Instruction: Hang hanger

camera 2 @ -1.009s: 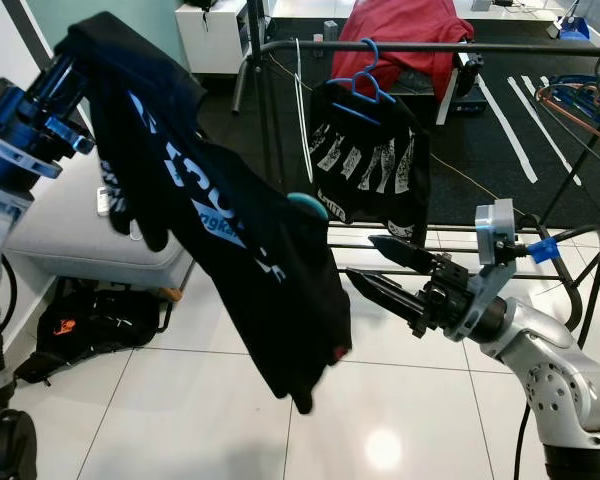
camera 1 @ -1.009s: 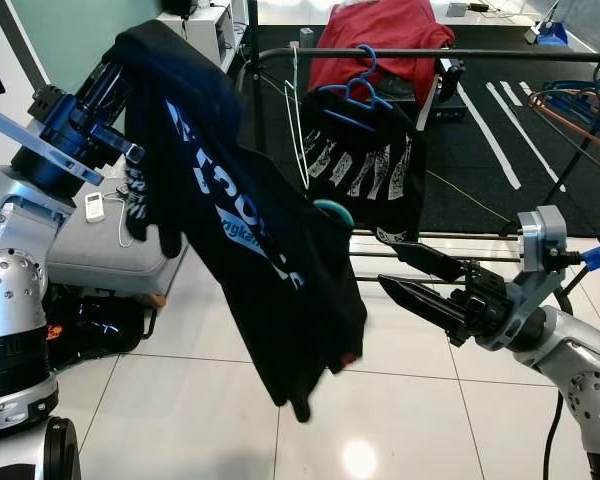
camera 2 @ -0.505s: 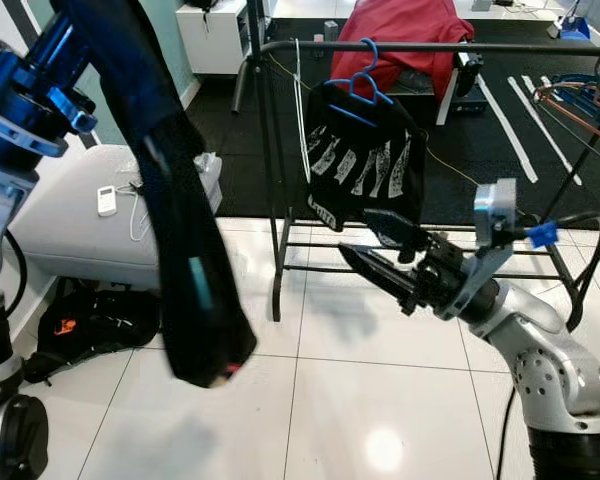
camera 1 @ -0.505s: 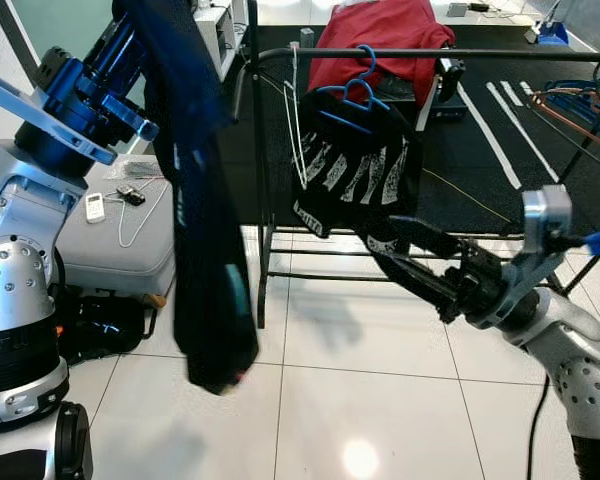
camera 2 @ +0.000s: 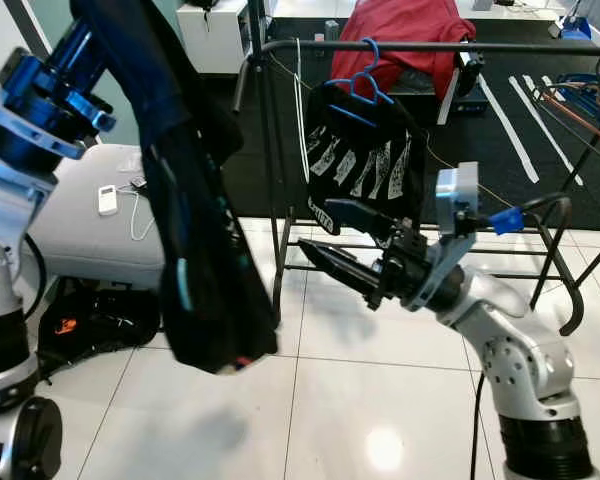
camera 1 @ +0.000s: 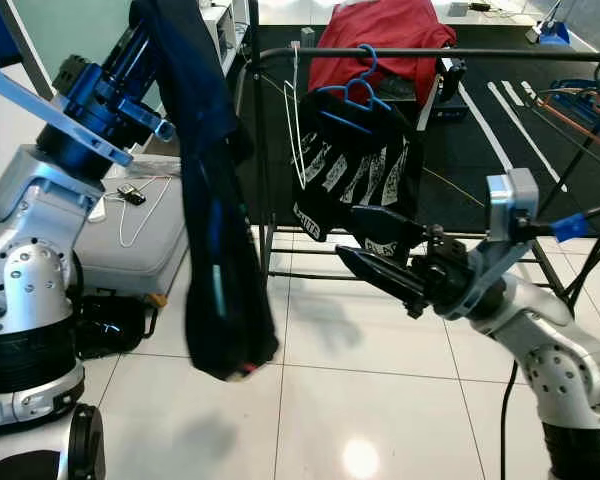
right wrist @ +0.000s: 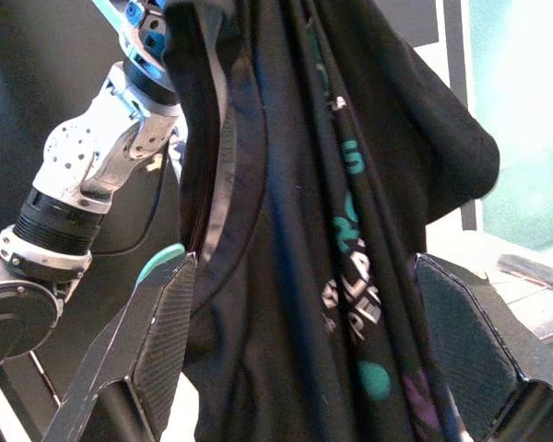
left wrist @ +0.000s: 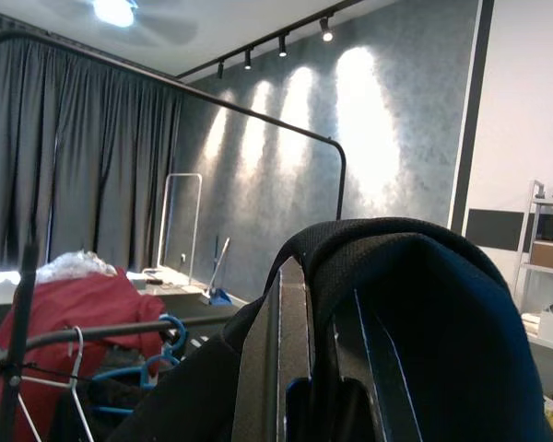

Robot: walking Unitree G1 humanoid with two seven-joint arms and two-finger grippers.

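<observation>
A black T-shirt (camera 1: 215,250) with blue lettering hangs in a long fold from my raised left gripper (left wrist: 315,354). Its fingers look shut on the hanger under the cloth. A teal hanger tip (right wrist: 161,261) pokes out of the shirt. My right gripper (camera 1: 345,232) is open and points left, just right of the hanging shirt at mid height. The black clothes rail (camera 1: 480,55) runs behind. It carries a blue hanger (camera 1: 355,90) with a second black printed shirt (camera 1: 355,165).
A white wire hanger (camera 1: 296,110) hangs at the rail's left end, with red cloth (camera 1: 380,35) beyond. A grey bench (camera 1: 130,245) and a black bag (camera 1: 110,325) lie at the left. More hangers (camera 1: 580,100) hang at the far right. White tiles (camera 1: 380,420) lie below.
The shirt, flared out to the right a second ago, has swung back and hangs straight under my raised left arm. My right gripper has moved left and slightly up, closer to the shirt.
</observation>
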